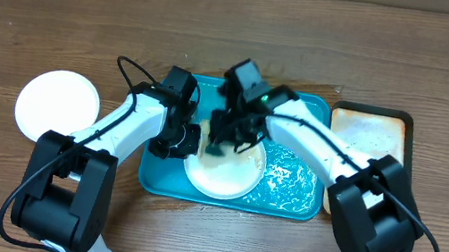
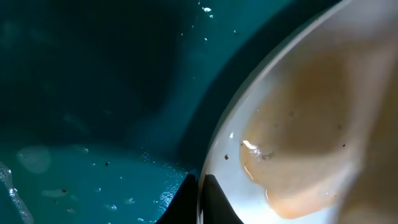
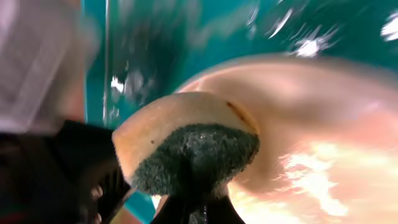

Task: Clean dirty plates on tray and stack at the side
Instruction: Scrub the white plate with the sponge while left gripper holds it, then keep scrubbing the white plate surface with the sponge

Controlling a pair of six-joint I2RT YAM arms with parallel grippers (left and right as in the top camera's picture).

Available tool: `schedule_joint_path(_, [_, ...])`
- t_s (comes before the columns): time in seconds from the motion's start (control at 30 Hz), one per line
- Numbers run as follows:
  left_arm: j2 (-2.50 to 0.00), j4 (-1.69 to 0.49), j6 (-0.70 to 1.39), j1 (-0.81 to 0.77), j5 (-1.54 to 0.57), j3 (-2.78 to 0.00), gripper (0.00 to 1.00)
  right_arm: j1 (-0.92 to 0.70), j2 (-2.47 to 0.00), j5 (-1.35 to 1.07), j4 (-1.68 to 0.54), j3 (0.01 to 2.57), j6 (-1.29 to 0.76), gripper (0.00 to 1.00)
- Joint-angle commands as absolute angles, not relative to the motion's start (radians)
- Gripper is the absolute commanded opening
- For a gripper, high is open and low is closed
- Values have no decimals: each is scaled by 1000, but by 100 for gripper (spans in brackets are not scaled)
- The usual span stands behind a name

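Note:
A pale yellowish plate lies on the teal tray, near its front left. My left gripper is shut on the plate's left rim; in the left wrist view its fingertips pinch the rim of the plate above the wet tray. My right gripper is shut on a sponge, green scouring side towards the camera, pressed onto the plate. The right gripper shows dark at the frame's bottom. A white plate rests on the table at the left.
A smaller black-rimmed tray with an orange-stained inside stands right of the teal tray. Foamy water covers the teal tray's right half. The left arm's black body is close beside the sponge.

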State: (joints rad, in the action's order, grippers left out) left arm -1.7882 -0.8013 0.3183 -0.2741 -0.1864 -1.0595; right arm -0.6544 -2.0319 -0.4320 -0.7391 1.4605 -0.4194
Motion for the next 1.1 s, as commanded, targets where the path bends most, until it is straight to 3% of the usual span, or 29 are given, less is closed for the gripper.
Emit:
schedule_joint_path(0.0, [-1812, -793, 345, -268, -150, -1061, 4, -668, -2032, -618, -653, 1347, -451, 4])
schedule_joint_path(0.17, [-1812, -787, 364, -268, -151, -1061, 4, -668, -2032, -787, -485, 1216, -503, 4])
schedule_joint_path(0.33, [-1812, -787, 375, -268, -157, -1061, 4, -667, -2032, -778, -487, 1173, -525, 4])
schedule_joint_path(0.73, [-1812, -803, 366, -268, -150, -1061, 4, -513, -2031, -262, -859, 1262, -582, 4])
schedule_joint_path(0.9, [-1812, -819, 353, -268, -149, -1061, 4, -476, -2031, 31, -938, 1361, -604, 4])
schedule_joint_path(1.07, [-1812, -832, 344, -268, -147, -1061, 4, -481, -2031, 162, -998, 1411, -633, 4])
